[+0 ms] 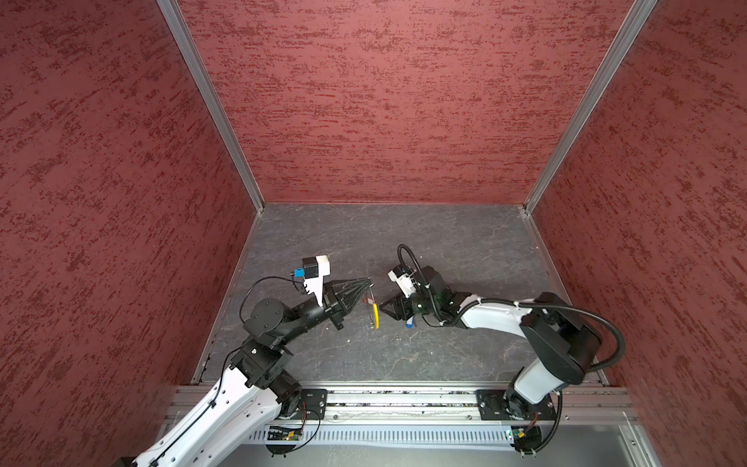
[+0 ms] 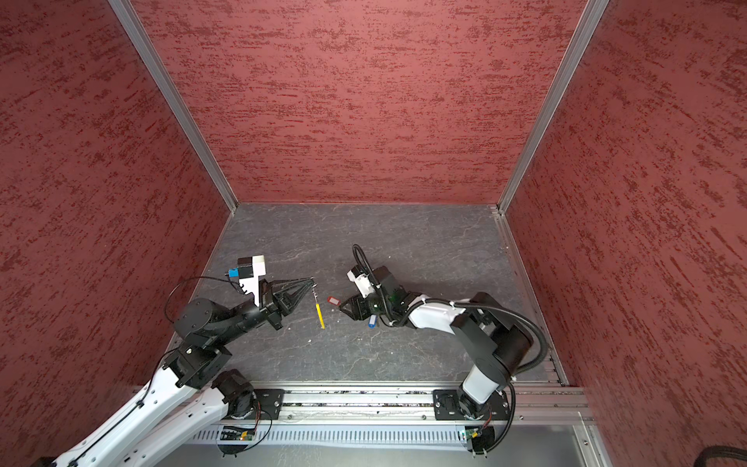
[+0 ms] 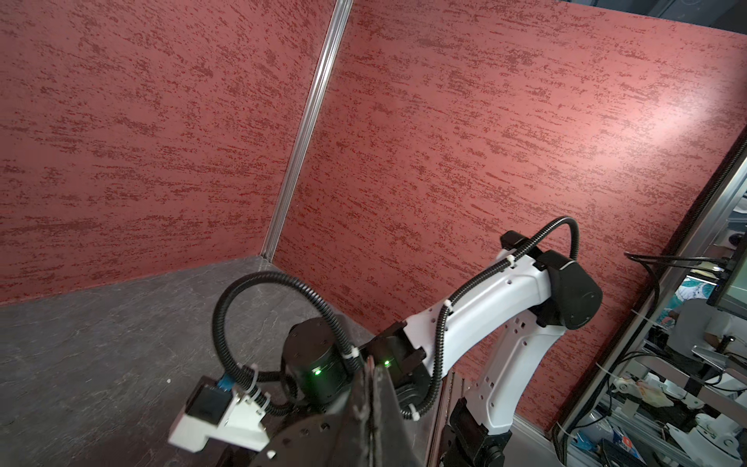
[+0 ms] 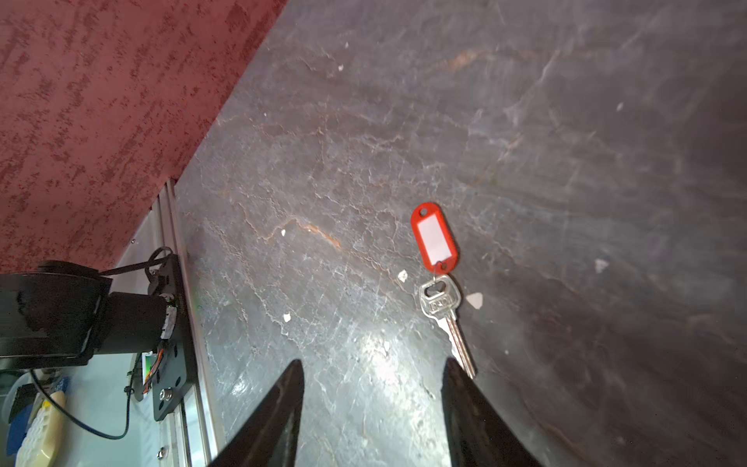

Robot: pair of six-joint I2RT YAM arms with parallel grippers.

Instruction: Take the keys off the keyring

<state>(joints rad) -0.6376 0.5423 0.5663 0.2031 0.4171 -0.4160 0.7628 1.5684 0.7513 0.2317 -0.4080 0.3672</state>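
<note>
Your left gripper is pinched shut on the thin wire of the keyring, which hangs from it edge-on, its yellow segment lowest. Just beside the keyring the red-tagged key lies flat on the surface, silvery, white label up. Your right gripper stands apart over the key's tip. The blue tag lies farther from the keyring.

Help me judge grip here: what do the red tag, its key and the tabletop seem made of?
Red tag: likely glossy moulded plastic by its sheen, with a white paper-like label window. Key: bare silvery metal, shiny, with a stamped head. Tabletop: dark grey, pale-veined stone look with glare; real slate or printed laminate, I cannot tell.
</note>
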